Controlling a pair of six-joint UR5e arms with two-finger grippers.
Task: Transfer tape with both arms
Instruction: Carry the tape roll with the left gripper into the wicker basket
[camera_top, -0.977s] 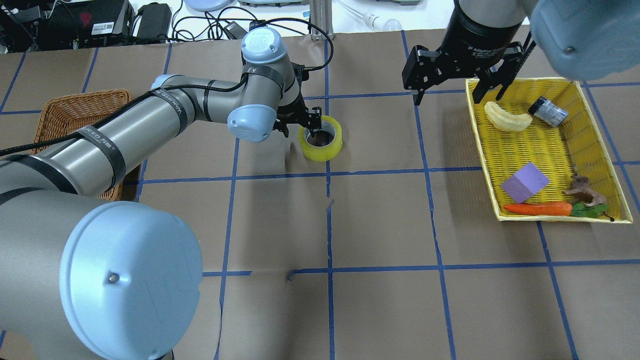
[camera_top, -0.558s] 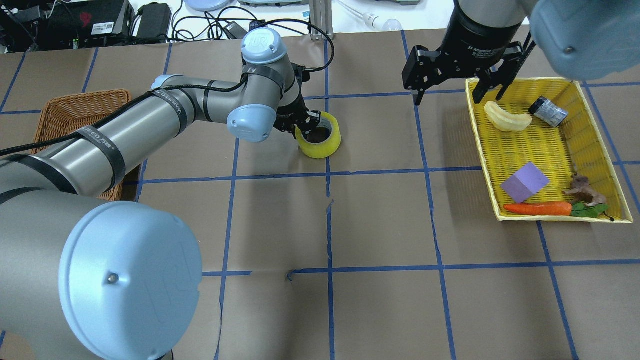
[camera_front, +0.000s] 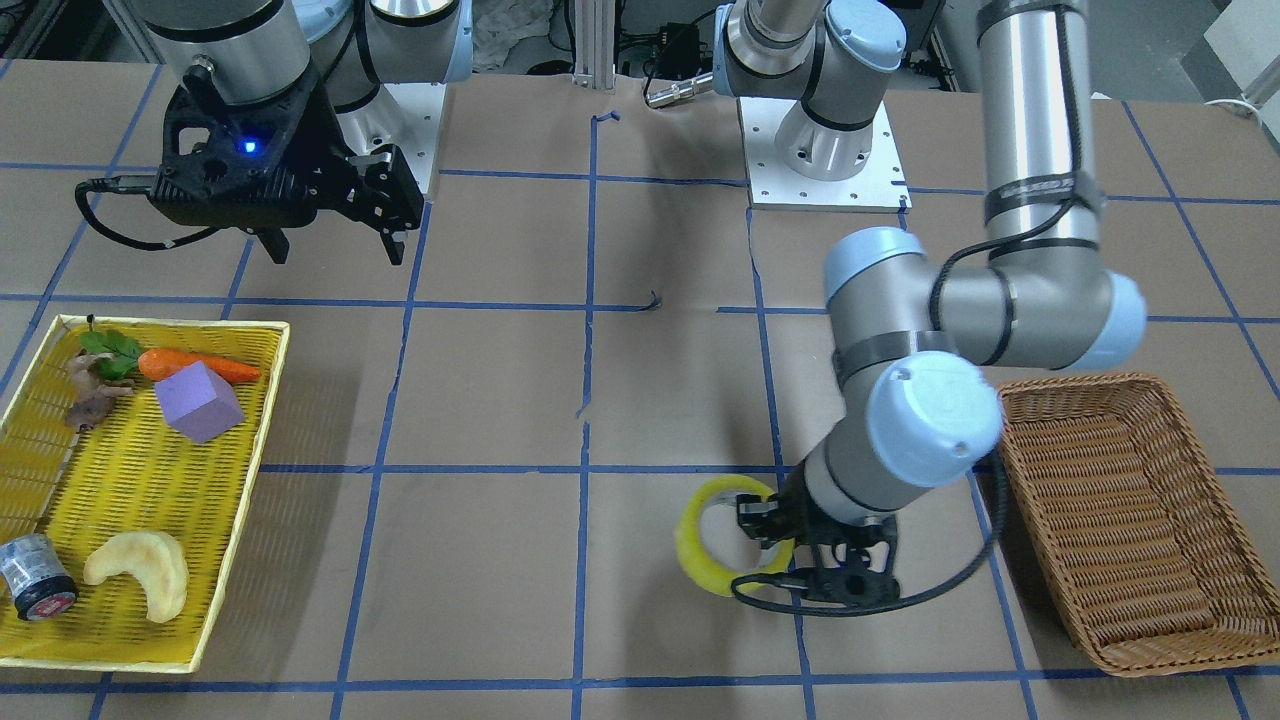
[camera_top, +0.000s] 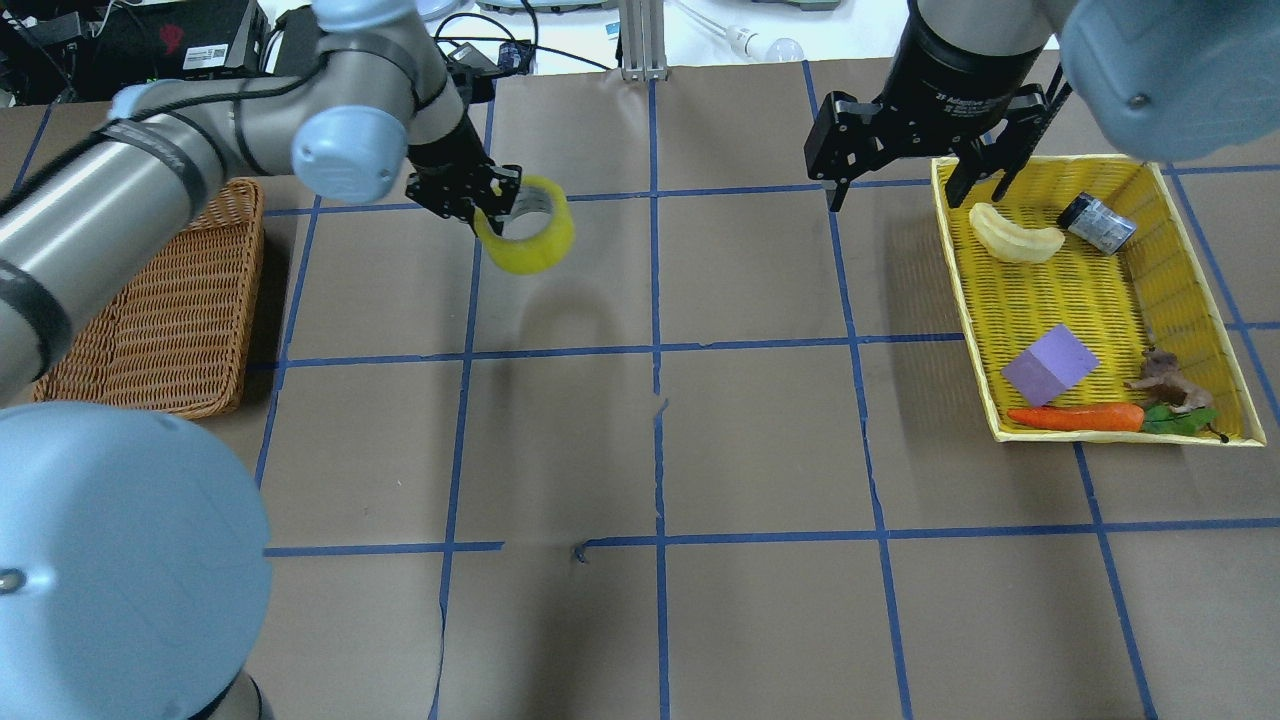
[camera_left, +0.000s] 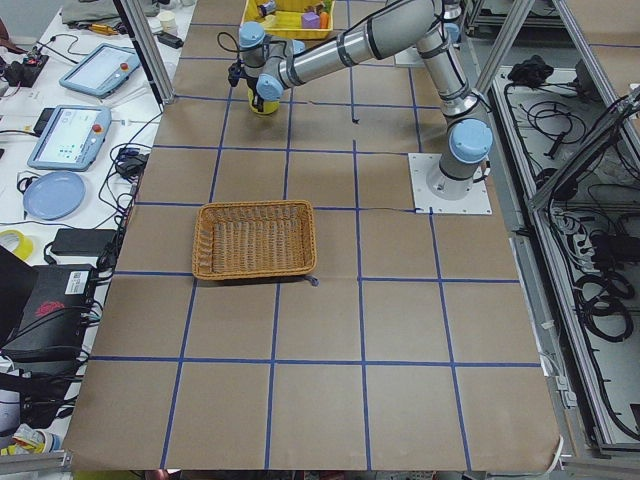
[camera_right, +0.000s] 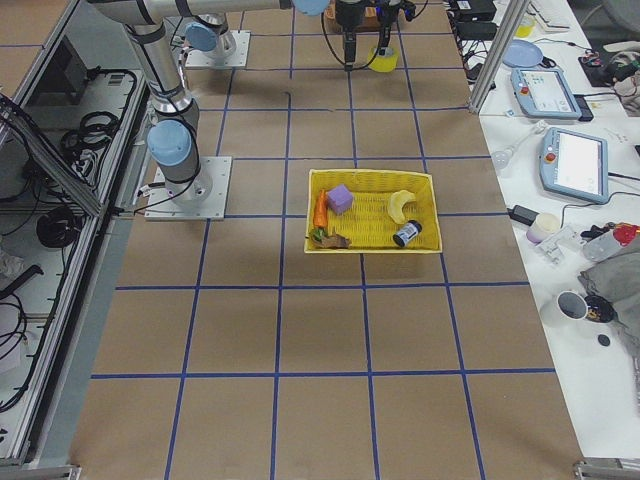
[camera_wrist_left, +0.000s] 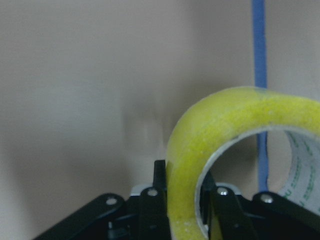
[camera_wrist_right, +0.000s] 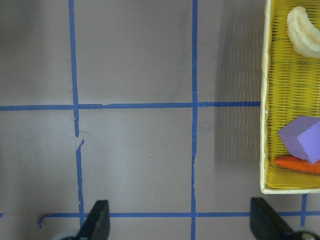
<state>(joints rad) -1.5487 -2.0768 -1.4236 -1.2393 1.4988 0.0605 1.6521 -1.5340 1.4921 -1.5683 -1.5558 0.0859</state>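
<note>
The yellow tape roll hangs in the air over the table, tilted, to the right of the wicker basket. My left gripper is shut on its wall, one finger inside the core and one outside, as the left wrist view shows on the tape. In the front-facing view the tape sits just left of the left gripper. My right gripper is open and empty, hovering above the table beside the yellow tray's far left corner. It also shows in the right wrist view.
A brown wicker basket lies at the left. A yellow tray at the right holds a pale banana piece, a grey cylinder, a purple block, a carrot and a small brown figure.
My left arm has lifted the tape off the table and carried it left and toward the far side, nearer the wicker basket. The right arm has not moved.
</note>
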